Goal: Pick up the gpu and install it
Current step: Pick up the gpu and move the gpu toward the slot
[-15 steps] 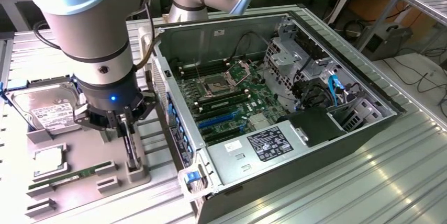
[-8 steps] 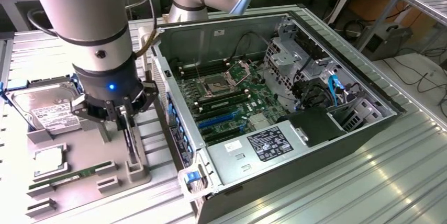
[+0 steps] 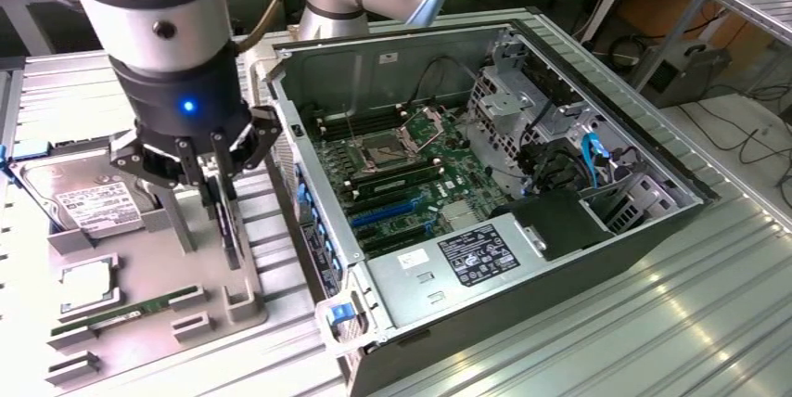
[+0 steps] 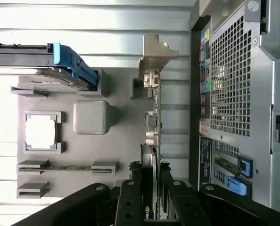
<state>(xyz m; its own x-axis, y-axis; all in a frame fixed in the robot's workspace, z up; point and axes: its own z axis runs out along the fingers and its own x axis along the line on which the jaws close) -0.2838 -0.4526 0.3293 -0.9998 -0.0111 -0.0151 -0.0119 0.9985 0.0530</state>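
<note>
One grey tray, under the gripped gpu, sits on ribbed metal table.

Exterior: high, oblique, mid-range; tray at 8 o'clock, case central. Wrist: close, down past gripper; shares tray, case.

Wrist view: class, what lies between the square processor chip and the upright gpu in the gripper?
A raised grey block moulded on the tray, shown in the wrist view.
</note>
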